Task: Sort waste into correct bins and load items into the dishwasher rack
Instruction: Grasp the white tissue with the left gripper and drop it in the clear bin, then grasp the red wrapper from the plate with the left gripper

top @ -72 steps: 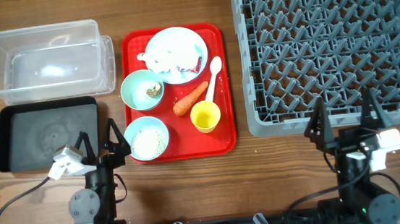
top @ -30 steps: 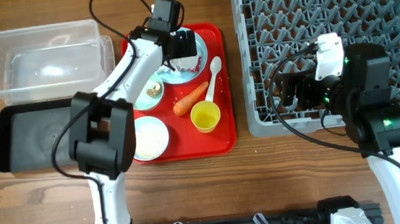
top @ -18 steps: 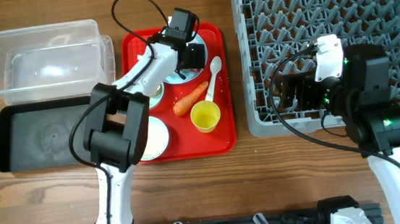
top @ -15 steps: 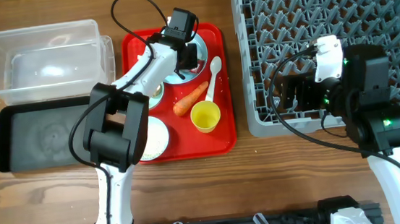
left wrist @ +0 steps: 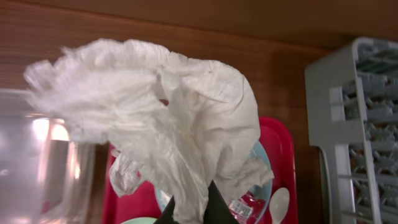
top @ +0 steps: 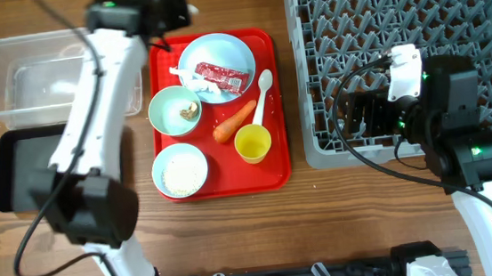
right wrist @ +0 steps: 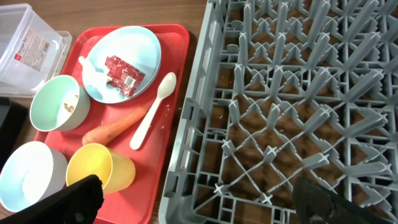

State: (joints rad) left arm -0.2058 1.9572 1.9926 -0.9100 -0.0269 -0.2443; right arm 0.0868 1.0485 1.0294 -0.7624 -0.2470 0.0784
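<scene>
You're holding the paper [left wrist: 155,118] clamped in the left claw [left wrist: 190,210]; be centring it over the tub [top: 45,37] before releasing. The right claw [right wrist: 199,200] is gaping apart.

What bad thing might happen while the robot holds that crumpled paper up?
The left gripper pinches only the bottom tip of the crumpled white paper, so it might slip and fall short of the clear tub. The paper also fills the left wrist view, which may make aiming harder. The red-printed wrapper lies on the plate and could get missed.
</scene>
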